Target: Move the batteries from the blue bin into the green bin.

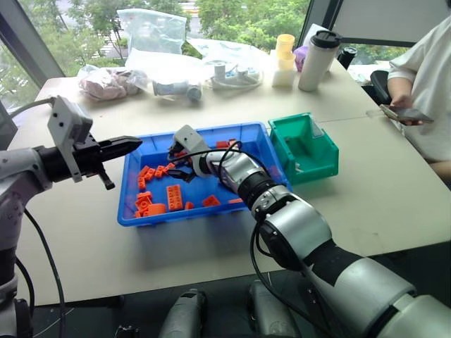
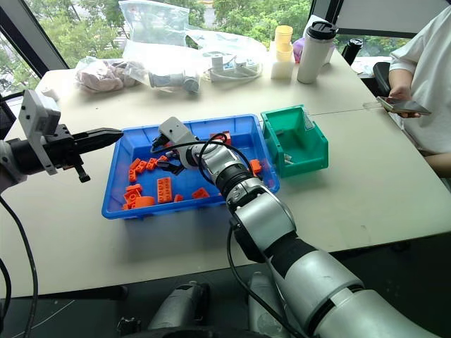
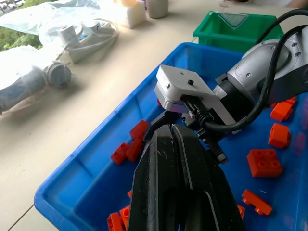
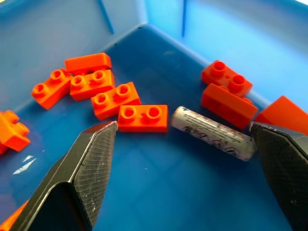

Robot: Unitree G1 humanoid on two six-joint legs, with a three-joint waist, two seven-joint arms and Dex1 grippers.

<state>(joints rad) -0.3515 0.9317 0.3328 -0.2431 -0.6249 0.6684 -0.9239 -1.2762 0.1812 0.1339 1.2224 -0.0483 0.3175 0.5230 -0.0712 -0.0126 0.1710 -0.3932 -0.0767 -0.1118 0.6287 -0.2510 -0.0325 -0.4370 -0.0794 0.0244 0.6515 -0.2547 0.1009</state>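
One battery point(image 4: 212, 133) lay flat on blue bin point(image 4: 159, 187) floor, between wide-open, empty right gripper point(image 4: 185, 139) fingertips, long axis running roughly finger to finger; wrist roll judged needed. Left gripper point(image 1: 127, 145) closed, empty, hovered farther off.

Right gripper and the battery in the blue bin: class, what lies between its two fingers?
In the right wrist view, the open right gripper brackets the battery and an orange brick touching its end, on the blue bin floor.
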